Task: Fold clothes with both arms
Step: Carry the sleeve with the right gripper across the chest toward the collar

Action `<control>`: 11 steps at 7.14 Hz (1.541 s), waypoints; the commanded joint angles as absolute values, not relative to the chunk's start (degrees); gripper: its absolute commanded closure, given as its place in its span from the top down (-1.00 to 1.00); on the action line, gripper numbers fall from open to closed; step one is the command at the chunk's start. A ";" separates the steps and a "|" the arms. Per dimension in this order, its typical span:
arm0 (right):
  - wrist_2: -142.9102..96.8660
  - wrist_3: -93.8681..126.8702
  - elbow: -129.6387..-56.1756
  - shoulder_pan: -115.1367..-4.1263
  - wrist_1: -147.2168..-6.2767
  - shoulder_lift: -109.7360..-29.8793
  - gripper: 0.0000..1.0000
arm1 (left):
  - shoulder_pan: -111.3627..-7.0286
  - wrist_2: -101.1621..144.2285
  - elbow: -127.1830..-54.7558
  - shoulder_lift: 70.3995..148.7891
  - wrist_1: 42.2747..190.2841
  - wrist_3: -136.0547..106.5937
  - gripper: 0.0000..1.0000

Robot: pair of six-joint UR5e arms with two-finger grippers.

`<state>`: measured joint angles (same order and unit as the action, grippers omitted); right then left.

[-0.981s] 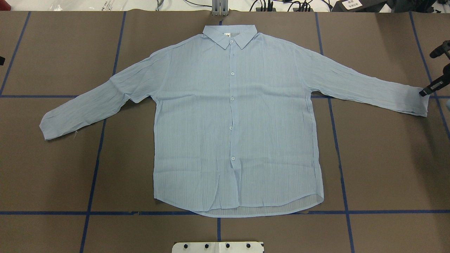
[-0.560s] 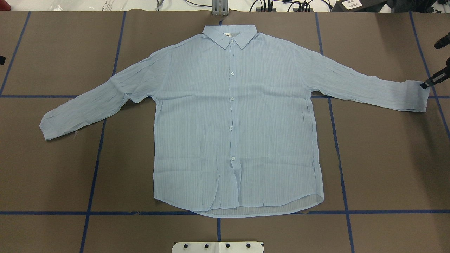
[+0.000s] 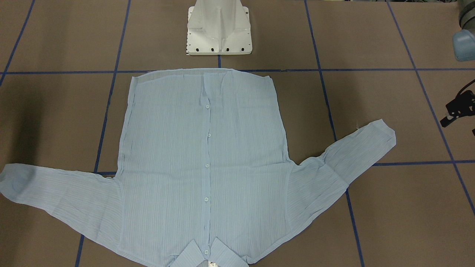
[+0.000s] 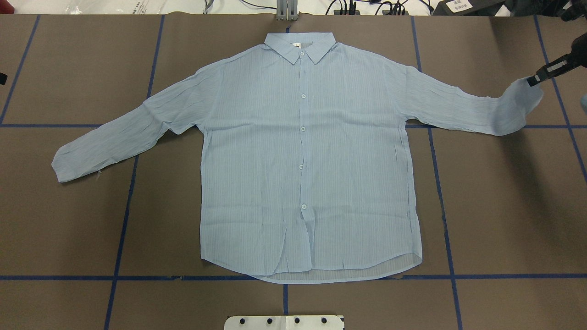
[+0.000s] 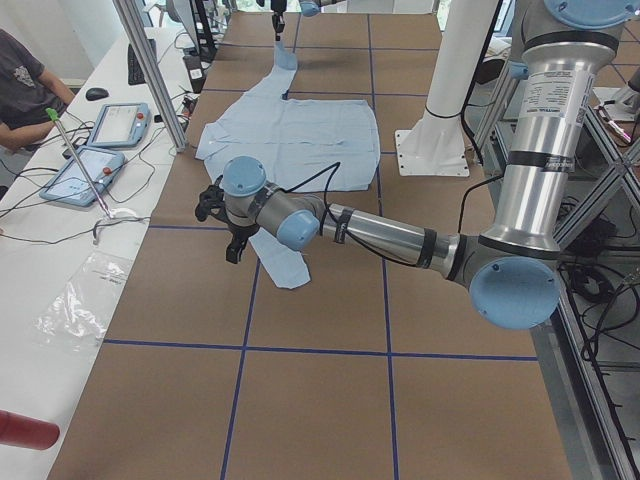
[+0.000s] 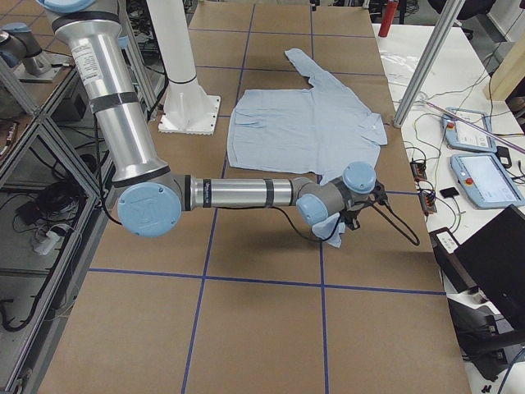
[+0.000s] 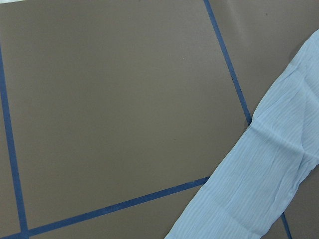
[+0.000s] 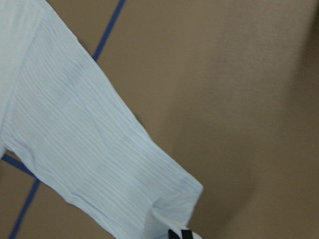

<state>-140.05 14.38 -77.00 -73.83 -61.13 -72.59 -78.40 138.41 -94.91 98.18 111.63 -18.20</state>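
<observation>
Our right fingers (image 4: 539, 78) grip a cuff of the thin pale-blue striped shirt (image 4: 302, 160); our left fingers (image 3: 446, 119) are open and empty.

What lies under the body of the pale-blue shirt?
The brown table cover and blue tape lines run under the thin pale-blue striped shirt; their covered parts cannot be seen.

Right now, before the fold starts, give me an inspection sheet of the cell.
Surface: brown table cover with a blue tape grid.
Job's things: shirt flat, buttons up, collar away from the robot; one cuff held off the table.
Clutter: nothing seen on the table; plastic bag on the side bench.
Grippers: right gripper shut on the shirt's cuff; left gripper apart from the other cuff, jaws open.
Cables: bundle beyond the far edge.
Surroundings: seated person, pendants.
</observation>
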 commanded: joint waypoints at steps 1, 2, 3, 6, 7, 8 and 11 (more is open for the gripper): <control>-135.13 35.33 -87.84 -63.60 -60.82 -72.08 -1.00 | -78.40 138.34 -94.49 98.17 111.88 -17.85 1.00; -126.74 45.25 -92.50 -56.06 -60.91 -71.64 -1.00 | -78.40 138.34 -94.40 98.17 111.88 -17.49 1.00; -121.69 51.09 -93.16 -50.77 -61.00 -68.41 -1.00 | -78.40 138.34 -93.87 98.17 112.49 -17.32 0.99; -111.10 59.39 -85.48 -44.13 -61.17 -53.41 -1.00 | -78.40 138.34 -87.29 98.09 122.05 -17.75 0.98; -110.92 59.67 -81.95 -43.95 -61.00 -49.00 -1.00 | -78.49 138.25 -87.19 97.91 122.34 -17.49 0.99; -110.66 59.68 -77.39 -43.77 -61.00 -44.17 -1.00 | -78.49 138.25 -87.19 97.65 122.34 -17.32 0.98; -108.38 59.59 -66.12 -42.28 -60.91 -34.91 -1.00 | -78.49 138.16 -87.28 97.47 122.34 -17.40 0.99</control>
